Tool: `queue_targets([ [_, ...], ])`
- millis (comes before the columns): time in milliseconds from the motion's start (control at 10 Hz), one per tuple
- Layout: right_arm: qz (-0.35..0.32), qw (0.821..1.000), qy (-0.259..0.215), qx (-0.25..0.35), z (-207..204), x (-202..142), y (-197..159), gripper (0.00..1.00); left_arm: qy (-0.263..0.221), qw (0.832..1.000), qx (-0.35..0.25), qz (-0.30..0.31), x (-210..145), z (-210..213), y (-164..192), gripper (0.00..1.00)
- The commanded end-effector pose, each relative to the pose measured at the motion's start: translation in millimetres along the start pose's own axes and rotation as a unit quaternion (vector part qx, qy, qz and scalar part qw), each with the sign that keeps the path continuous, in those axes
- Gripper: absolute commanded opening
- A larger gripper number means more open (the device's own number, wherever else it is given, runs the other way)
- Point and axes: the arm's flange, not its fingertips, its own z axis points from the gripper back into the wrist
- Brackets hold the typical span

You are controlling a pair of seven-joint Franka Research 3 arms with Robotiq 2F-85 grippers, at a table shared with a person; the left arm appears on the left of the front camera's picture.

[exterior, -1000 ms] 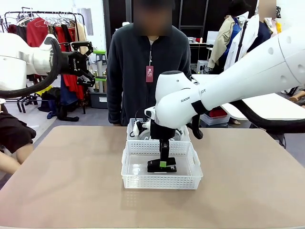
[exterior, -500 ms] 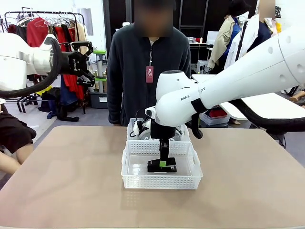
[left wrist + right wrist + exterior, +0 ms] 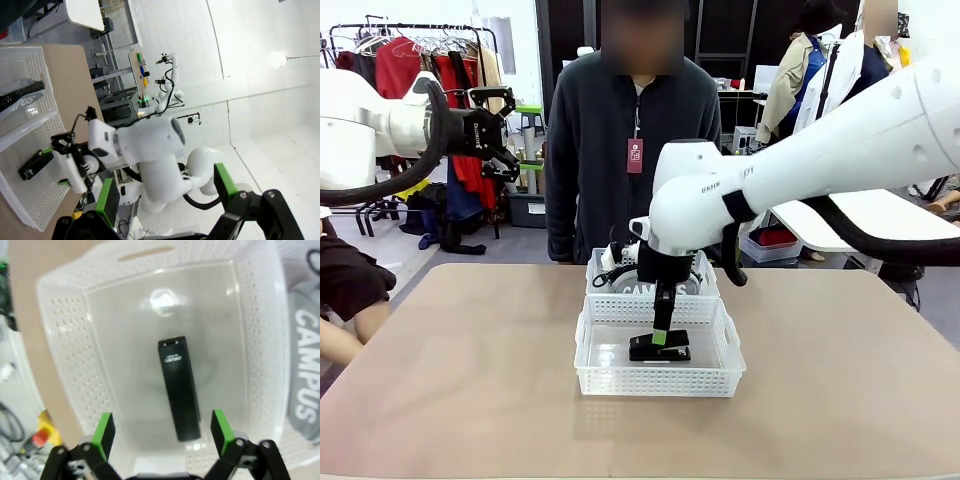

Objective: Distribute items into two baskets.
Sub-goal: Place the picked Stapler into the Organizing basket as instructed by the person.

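Beside the stapler's basket [image 3: 65, 340], the pouch [image 3: 305, 365] reads "CAMPUS".

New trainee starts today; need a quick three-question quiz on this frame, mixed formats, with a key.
1. True or false: the right gripper is clamped on the stapler.
2. Where is the pouch? A) near basket B) far basket C) bare table
3. Fill in: the left gripper is raised at the table's left with its jaws ____.

Key: 1 false, it hangs open above the stapler, which lies in the near basket. 2 B, the far basket. 3 open.
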Motion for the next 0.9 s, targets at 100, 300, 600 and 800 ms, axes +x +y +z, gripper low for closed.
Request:
queue_targets([
  [100, -0.099, 0.991, -0.03, 0.082, 73.9, -23.8, 3.5, 1.0, -0.001, 1.0, 0.001, 0.004, -1.2, 1.2, -2.8, 1.0],
  [300, -0.136, 0.982, -0.041, 0.125, 117.3, -47.8, -0.5, 1.0, -0.001, 1.0, 0.001, 0.004, -1.2, 1.2, -2.8, 1.0],
  [600, -0.219, 0.939, -0.13, 0.229, 158.5, -93.0, -29.6, 1.0, -0.001, 1.0, 0.001, 0.004, -1.2, 1.2, -2.8, 1.0],
  [800, -0.271, 0.904, -0.207, 0.256, 172.6, -123.9, -42.6, 1.0, -0.001, 1.0, 0.001, 0.004, -1.2, 1.2, -2.8, 1.0],
])
